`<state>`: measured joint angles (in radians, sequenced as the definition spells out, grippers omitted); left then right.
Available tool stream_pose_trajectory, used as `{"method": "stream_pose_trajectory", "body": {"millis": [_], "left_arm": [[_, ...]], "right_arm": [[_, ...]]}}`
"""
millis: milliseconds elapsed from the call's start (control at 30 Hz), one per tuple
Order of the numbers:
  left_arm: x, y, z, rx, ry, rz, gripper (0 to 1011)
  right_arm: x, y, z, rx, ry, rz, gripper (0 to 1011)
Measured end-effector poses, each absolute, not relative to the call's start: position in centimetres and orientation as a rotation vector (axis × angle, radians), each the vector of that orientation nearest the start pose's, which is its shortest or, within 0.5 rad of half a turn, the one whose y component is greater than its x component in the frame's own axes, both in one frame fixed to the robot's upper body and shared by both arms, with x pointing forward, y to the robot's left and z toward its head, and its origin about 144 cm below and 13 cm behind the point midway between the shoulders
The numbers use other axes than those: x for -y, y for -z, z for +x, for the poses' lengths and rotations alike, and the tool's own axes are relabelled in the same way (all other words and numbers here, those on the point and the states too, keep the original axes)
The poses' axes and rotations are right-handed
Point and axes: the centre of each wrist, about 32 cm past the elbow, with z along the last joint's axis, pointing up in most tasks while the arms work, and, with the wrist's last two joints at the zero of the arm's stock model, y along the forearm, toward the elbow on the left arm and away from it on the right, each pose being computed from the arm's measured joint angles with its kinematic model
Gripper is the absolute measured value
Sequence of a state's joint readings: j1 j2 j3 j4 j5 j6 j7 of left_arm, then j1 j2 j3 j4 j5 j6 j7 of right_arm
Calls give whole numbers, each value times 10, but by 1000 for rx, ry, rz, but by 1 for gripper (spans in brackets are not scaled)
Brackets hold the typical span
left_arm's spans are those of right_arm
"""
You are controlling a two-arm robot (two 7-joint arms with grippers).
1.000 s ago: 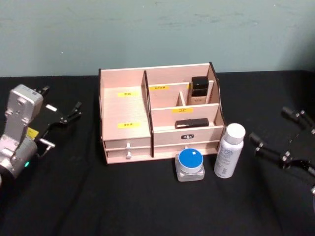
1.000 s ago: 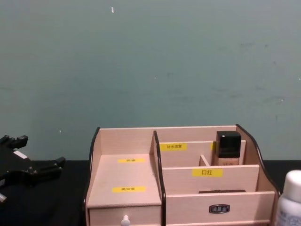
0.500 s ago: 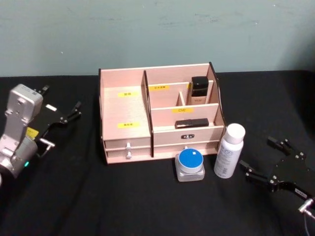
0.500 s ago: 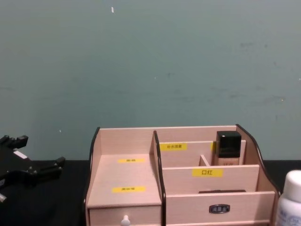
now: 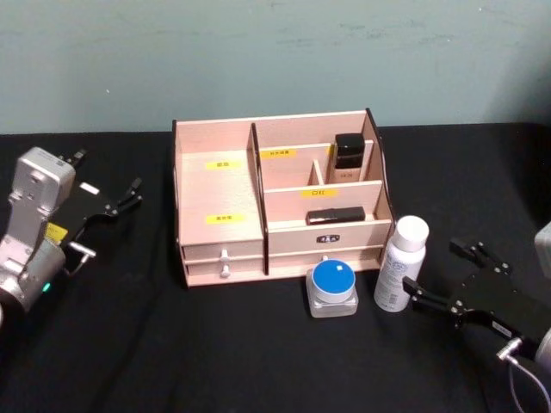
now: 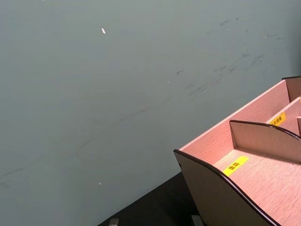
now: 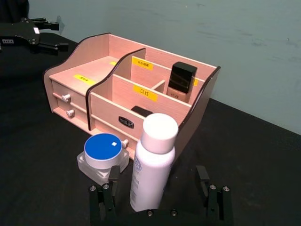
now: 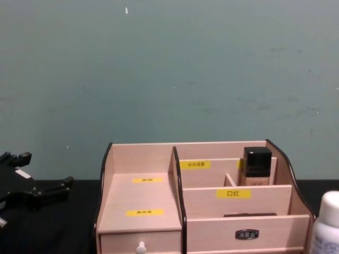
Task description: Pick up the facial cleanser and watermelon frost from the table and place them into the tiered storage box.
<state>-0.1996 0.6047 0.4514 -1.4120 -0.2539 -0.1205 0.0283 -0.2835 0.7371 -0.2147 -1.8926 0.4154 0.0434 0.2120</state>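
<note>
Sitting at the left of the head frame, the left gripper (image 5: 105, 175) is over the black table (image 5: 129, 344), fingers spread and holding nothing. Centre: wooden storage box (image 5: 215, 142), with a dark-capped bottle (image 5: 348, 159) upright in its rear right compartment. Lower centre, just before the drawers: blue-lidded jar (image 5: 333, 288). Just right of it: white bottle (image 5: 401, 274), upright on the table. Lower right: right gripper (image 5: 432, 268), fingers wide apart. In the wrist view the white bottle stands between them with a gap on each side.
</note>
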Motion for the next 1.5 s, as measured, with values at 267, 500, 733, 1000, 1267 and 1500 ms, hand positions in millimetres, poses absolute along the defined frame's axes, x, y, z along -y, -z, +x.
{"method": "stream_pose_trajectory", "body": {"millis": [267,500,733,1000,1267,1500], "left_arm": [[-310,-1140,489,285,-1248,304,1001],[-310,-1140,489,285,-1248,304,1001],[-310,-1140,489,285,-1248,304,1001],[-310,-1140,489,285,-1248,304,1001],[-310,-1140,489,285,-1248,304,1001],[-310,-1140,489,285,-1248,304,1001]], "right_arm": [[301,-1165,387,32,952,-287,1002],[295,-1162,395,35,951,-282,1002],[293,-1159,400,37,953,-276,1002],[290,-1158,404,33,956,-274,1003],[290,-1158,405,23,958,-278,1002],[290,-1158,405,25,959,-278,953]]}}
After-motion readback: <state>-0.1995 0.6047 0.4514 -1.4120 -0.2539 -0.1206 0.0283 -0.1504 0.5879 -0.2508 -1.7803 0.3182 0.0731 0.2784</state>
